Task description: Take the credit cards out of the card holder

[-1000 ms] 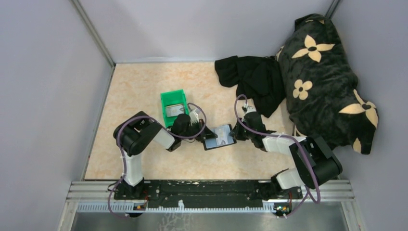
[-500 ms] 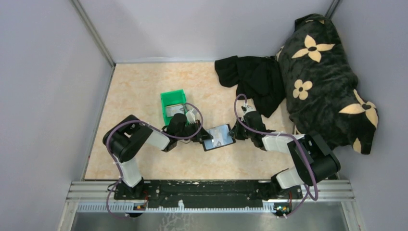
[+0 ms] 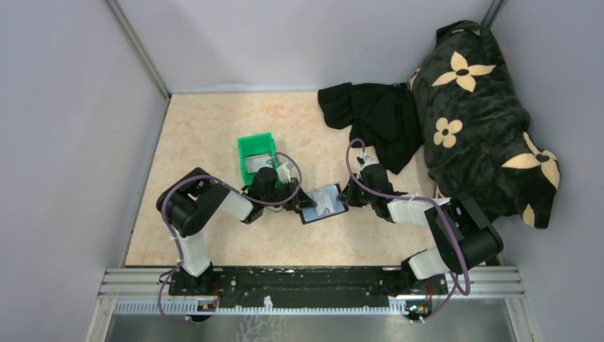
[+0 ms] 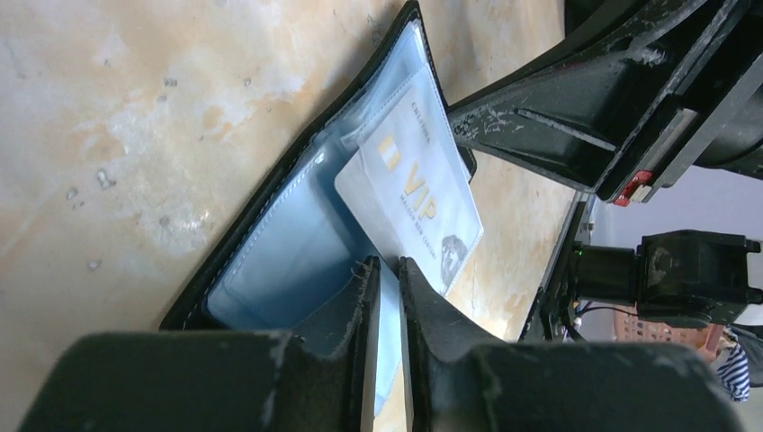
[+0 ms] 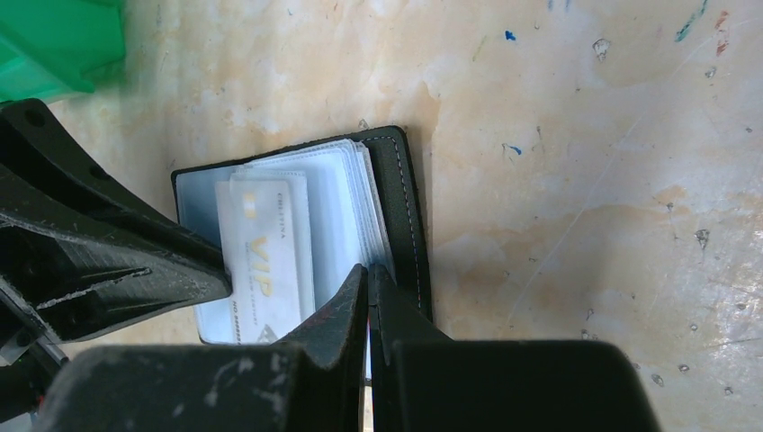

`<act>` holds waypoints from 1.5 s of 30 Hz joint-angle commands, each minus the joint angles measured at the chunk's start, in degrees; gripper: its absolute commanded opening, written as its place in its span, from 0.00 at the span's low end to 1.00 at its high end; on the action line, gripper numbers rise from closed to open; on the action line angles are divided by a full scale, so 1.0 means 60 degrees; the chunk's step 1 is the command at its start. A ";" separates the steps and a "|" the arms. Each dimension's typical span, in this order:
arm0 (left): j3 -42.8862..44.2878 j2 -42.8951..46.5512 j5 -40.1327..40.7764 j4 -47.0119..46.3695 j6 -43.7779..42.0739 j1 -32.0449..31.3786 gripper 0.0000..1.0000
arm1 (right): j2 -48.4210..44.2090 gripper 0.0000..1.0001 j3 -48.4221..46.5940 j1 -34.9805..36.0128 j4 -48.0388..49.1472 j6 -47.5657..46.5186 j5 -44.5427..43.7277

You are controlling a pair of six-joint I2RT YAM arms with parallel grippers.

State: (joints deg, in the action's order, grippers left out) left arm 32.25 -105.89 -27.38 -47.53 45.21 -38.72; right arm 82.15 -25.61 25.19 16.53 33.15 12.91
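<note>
Left gripper (image 4: 387, 264) has just parted slightly, so the protruding VIP credit card (image 4: 409, 180) likely needs regripping; right gripper (image 5: 369, 270), pressed together, pins the card holder (image 5: 407, 207).

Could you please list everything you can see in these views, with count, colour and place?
card holder: 1, black with pale blue sleeves, open on the table between the arms
card: 1, white with gold VIP lettering, on the holder's sleeves
bin: 1, green, beyond the left arm
flat item: 1, greyish, inside the bin; too small to identify
cloth: 1, black, crumpled, far side of the table
cushion: 1, black with cream flowers, far right corner
table: 1, beige, marbled
left fingers: 2, black, narrow gap, tips at the sleeves
right fingers: 2, black, shut, at the holder's opposite edge
</note>
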 commanded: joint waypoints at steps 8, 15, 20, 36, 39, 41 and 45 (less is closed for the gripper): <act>0.0483 -0.0271 -0.0432 0.0045 0.0063 0.0080 0.00 | 0.0401 0.00 0.0435 -0.0058 -0.0490 -0.0172 -0.0196; -0.0250 0.0545 -0.0357 0.0059 0.0095 0.0404 0.00 | 0.0543 0.00 0.0359 -0.0056 -0.0427 -0.0205 -0.0163; -0.0723 0.1174 -0.0172 0.0618 -0.0341 0.0736 0.00 | 0.0682 0.00 0.0230 -0.0054 -0.0372 -0.0276 -0.0112; -0.0326 0.4244 0.1194 0.4117 -0.2202 0.1131 0.00 | 0.0493 0.00 0.0075 -0.0053 -0.0229 -0.0367 0.0186; -0.0327 0.4257 0.0911 0.3781 -0.2134 0.1178 0.00 | -0.0204 0.00 0.0128 -0.0053 -0.0110 -0.0531 0.0340; -0.0236 0.4004 0.0761 0.3639 -0.2146 0.1169 0.00 | -0.0568 0.00 0.0043 -0.0057 -0.0142 -0.0656 0.0430; -0.0062 0.3335 0.0234 0.3362 -0.1924 0.1168 0.00 | -0.0889 0.00 -0.0261 -0.0053 -0.0417 -0.0925 0.0744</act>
State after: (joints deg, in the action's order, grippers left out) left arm 29.93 -82.83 -22.22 -25.56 33.61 -31.97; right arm 80.07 -25.17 24.88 15.77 30.48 15.64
